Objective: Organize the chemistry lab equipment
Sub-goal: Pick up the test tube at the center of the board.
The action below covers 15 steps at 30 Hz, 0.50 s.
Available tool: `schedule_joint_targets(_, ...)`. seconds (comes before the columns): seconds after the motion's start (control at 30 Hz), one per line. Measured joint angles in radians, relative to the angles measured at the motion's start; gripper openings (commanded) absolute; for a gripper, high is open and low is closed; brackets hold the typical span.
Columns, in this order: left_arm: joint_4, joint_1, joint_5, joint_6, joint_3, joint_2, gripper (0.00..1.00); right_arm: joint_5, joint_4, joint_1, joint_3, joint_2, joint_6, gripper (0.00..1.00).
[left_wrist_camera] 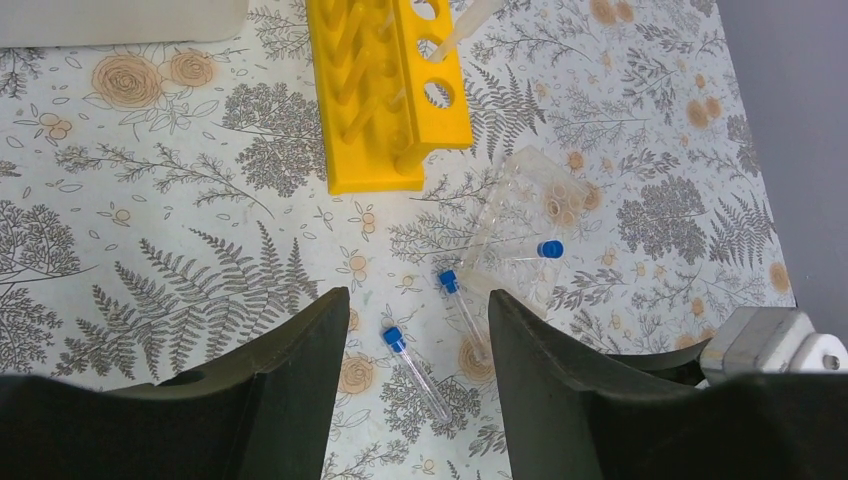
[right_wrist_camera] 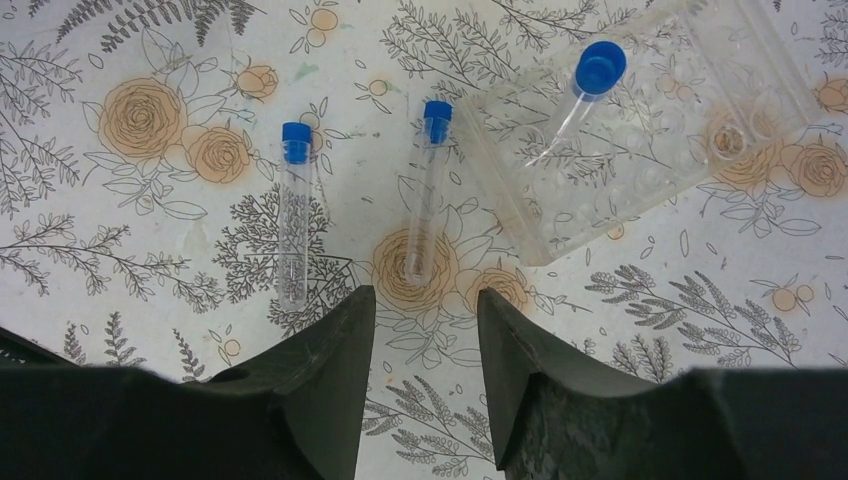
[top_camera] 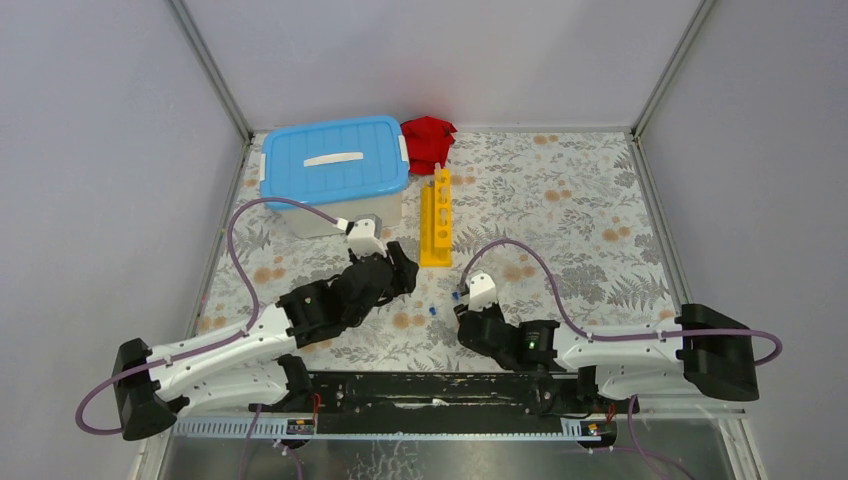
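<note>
Both arms reach out over the flower-patterned counter [top_camera: 560, 200], and the small tubes lie between them.

The right end effector [right_wrist_camera: 425, 293] is moderately open and holds nothing. Just ahead of its fingertips, 2 clear blue-capped tubes lie flat on the counter, side by side but apart, with their caps pointing away from it. The first tube [right_wrist_camera: 294, 215] lies in front of one finger. The second tube [right_wrist_camera: 428, 190] lines up with the gap between the fingers, its bottom end close to the tips. Just beyond that, the clear tube holder [right_wrist_camera: 660, 130] sits at a skew. A third tube [right_wrist_camera: 583, 95] is on it, tilted with its cap raised; it may be seated in a hole or only leaning there.

The left end effector [left_wrist_camera: 416, 295] is open rather wider and is also empty. In its wrist view the first tube shows inside the gap between its fingers, and the second lies just beside one finger. The holder sits a little farther on.

The yellow holed rack [top_camera: 436, 218] lies on the counter beyond the tubes, near the left end effector. The white blue-lidded tub [top_camera: 335, 160] stands at the far left with its lid on, and a red cloth [top_camera: 428, 140] lies bunched beside it.
</note>
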Motion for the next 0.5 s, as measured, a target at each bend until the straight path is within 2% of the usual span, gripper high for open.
schedule_joint_targets(0.5,0.038,0.0,-0.002,0.001,-0.008,-0.002,0.61,0.001,0.122,0.001,-0.002,0.143,-0.024,0.56)
